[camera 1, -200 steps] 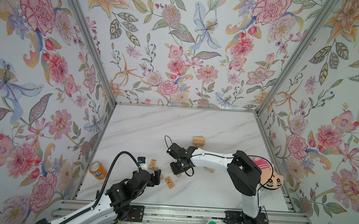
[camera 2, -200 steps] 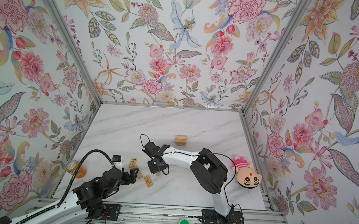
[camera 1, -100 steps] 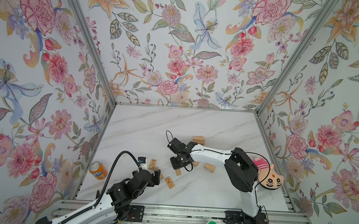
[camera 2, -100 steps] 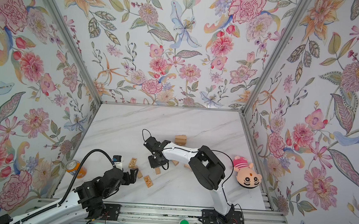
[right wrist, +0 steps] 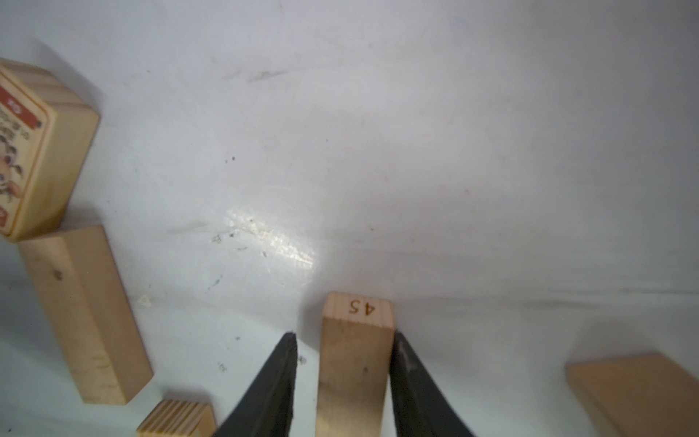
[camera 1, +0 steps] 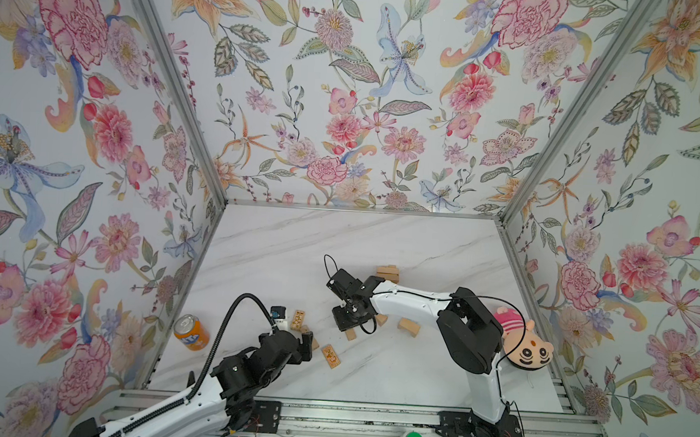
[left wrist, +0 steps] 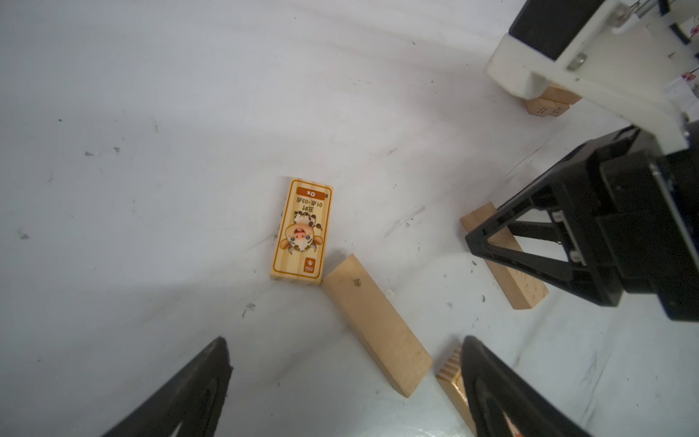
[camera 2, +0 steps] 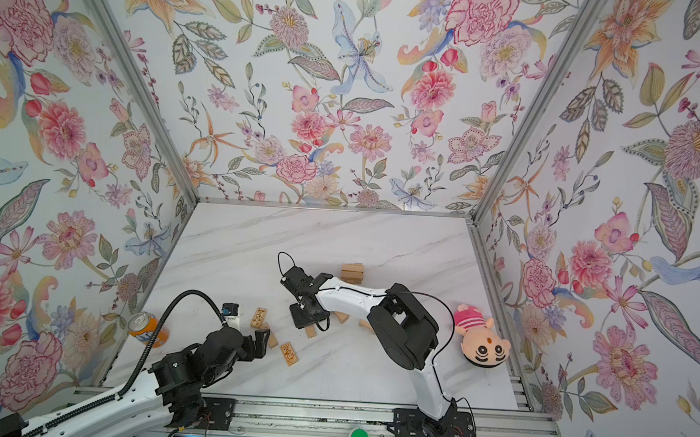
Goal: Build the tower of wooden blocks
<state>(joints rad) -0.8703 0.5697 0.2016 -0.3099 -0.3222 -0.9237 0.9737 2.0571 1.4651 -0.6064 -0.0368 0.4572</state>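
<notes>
**Top views.** The tower (camera 1: 387,271) stands at the far middle of the desk (camera 1: 380,238), in the same place and no taller than a second ago. The right tool (camera 1: 350,325) points down over brick 45 (camera 1: 350,335), which lies flat on the desk well short of the tower. A second ago this brick's near end already showed below the tool; both have since shifted a little toward the far side. The left tool (camera 2: 261,341) hangs wide open at the front left among loose wood blocks (camera 2: 258,319), as it did before.

**Left wrist.** Its fingers (left wrist: 204,378) stand far apart and hold nothing. A plain brick (left wrist: 374,325) lies ahead between them, touching the ox-printed brick (left wrist: 302,234) at one corner.

**Right wrist.** The jaws are narrow but slack. One pad (right wrist: 272,378) stands clear of brick 45 (right wrist: 355,363) and the other lies against its side. The grip has just eased.

**Finding.** The brick appears to have been let go on the desk, not delivered. A fresh grasp seems likely before it can be stacked.
</notes>
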